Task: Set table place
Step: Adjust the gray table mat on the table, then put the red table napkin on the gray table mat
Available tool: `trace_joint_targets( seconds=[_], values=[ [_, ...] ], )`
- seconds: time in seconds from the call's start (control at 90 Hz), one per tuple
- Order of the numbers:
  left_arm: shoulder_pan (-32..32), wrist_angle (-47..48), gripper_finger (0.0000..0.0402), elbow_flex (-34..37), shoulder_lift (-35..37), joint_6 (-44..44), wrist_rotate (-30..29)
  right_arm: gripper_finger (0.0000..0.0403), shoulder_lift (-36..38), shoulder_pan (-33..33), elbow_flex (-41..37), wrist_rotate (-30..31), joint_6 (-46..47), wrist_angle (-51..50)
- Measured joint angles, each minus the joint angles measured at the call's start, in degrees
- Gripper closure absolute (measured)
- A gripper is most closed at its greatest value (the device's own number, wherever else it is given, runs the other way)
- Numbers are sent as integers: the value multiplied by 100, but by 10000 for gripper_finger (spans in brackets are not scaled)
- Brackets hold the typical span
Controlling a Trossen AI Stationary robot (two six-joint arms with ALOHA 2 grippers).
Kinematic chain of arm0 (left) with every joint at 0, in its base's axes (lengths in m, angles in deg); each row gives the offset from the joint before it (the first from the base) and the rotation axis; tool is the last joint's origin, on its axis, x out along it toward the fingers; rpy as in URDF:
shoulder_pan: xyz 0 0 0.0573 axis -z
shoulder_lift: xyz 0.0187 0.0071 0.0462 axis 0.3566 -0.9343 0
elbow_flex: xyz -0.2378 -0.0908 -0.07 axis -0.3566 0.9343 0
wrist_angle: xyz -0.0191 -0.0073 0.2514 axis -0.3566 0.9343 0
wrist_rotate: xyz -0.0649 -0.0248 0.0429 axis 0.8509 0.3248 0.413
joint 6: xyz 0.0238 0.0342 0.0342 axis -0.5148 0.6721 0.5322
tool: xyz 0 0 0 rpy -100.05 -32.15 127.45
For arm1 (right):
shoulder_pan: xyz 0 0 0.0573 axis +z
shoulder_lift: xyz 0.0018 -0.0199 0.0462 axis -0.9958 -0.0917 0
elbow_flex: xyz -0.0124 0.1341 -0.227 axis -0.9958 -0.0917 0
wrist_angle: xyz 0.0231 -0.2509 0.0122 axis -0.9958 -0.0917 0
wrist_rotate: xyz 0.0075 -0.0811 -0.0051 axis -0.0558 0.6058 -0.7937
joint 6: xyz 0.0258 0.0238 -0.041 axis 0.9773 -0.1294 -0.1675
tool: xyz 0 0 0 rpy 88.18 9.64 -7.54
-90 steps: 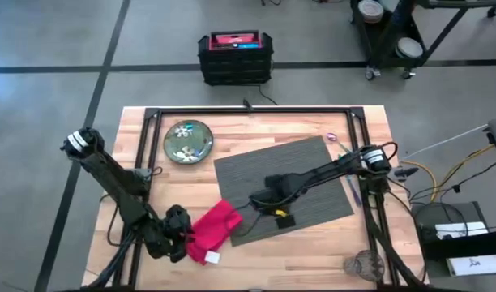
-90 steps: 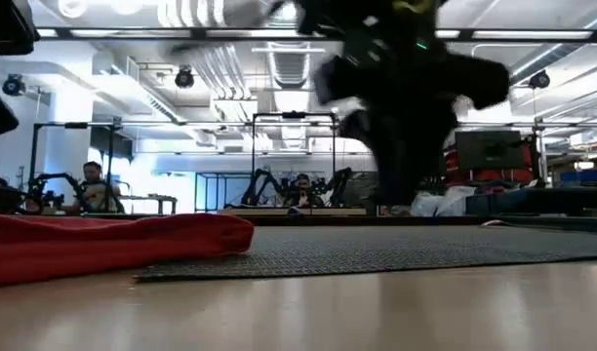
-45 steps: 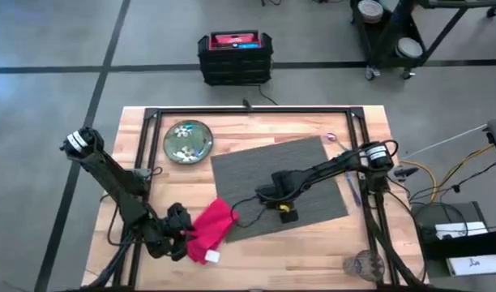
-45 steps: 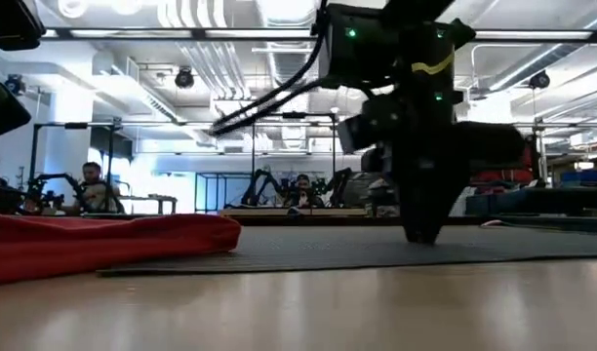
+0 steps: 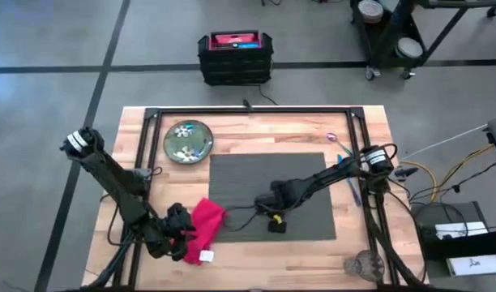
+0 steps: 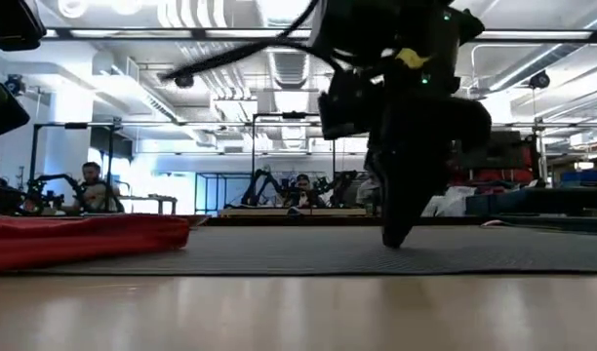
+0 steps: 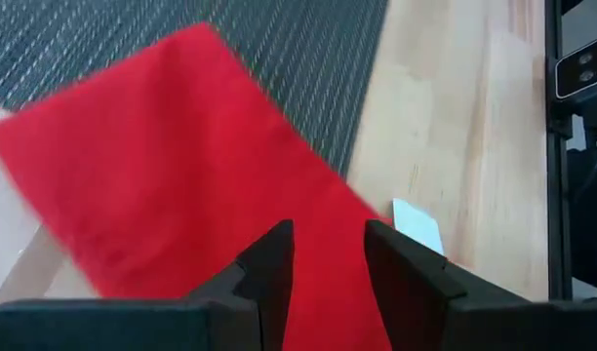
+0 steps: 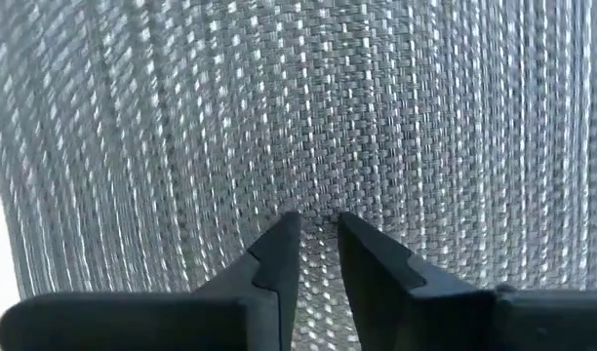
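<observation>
My right fingers (image 8: 318, 244) nearly closed, tips pressing placemat (image 5: 272, 174) mid-table. My left fingers (image 7: 323, 258) parted over red napkin (image 7: 172, 166), nothing gripped. Plate (image 5: 188, 141) well beyond.

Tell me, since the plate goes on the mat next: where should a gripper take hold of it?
Probably by the rim of the plate, coming straight down from above. It lies flat on the table beyond the placemat, so only its thin raised edge offers the fingers a hold.
</observation>
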Motion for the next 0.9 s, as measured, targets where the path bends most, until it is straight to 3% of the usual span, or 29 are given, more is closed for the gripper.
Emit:
trace_joint_targets(
  seconds=[0.3,0.489,0.622,0.9],
  values=[
    [0,-24,287,0,9,-104,0,348,210,0,472,79,-545,-846],
    [-23,-125,287,0,29,-169,216,285,209,-79,459,97,-737,-852],
    [-245,-54,287,0,150,-223,910,231,285,-115,459,103,-671,-860],
    [-529,1086,287,2,433,-749,1215,170,302,164,-18,106,-3,-156]
  ],
)
